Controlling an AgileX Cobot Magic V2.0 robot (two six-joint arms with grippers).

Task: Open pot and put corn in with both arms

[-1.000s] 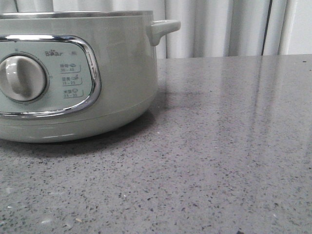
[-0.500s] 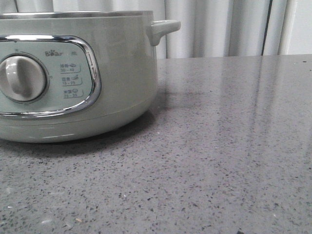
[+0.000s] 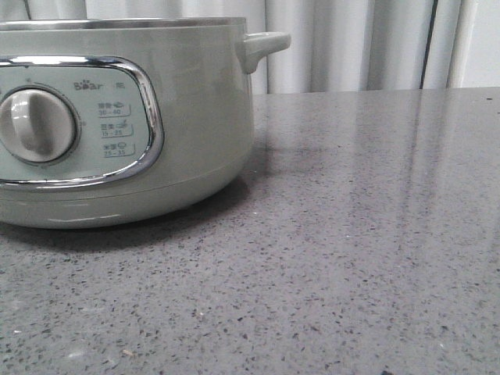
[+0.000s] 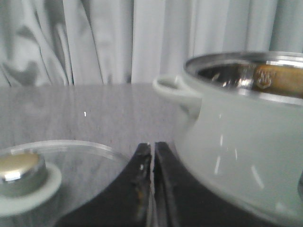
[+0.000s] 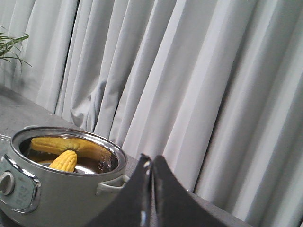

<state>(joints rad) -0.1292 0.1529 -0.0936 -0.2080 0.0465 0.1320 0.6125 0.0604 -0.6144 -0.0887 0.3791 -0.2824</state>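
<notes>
The pale green pot [image 3: 195, 117] stands at the left of the front view, its dial [image 3: 37, 125] and side handle [image 3: 262, 45] facing me. It has no lid on. In the right wrist view the yellow corn [image 5: 64, 161] lies inside the pot [image 5: 57, 189], mirrored in the steel wall. The right gripper [image 5: 152, 163] is shut and empty, raised beside the pot. The left gripper [image 4: 153, 147] is shut on nothing, low over the table between the pot [image 4: 241, 137] and the glass lid [image 4: 47, 175], which lies flat on the table with its knob [image 4: 19, 172] up.
Grey speckled tabletop [image 3: 351, 234] stretches to the right of the pot. Pale curtains [image 3: 351, 39] hang behind the table. A green plant [image 5: 9, 47] shows at the far edge of the right wrist view.
The pot appears a hair further right in the front view; otherwise nothing has visibly changed.
</notes>
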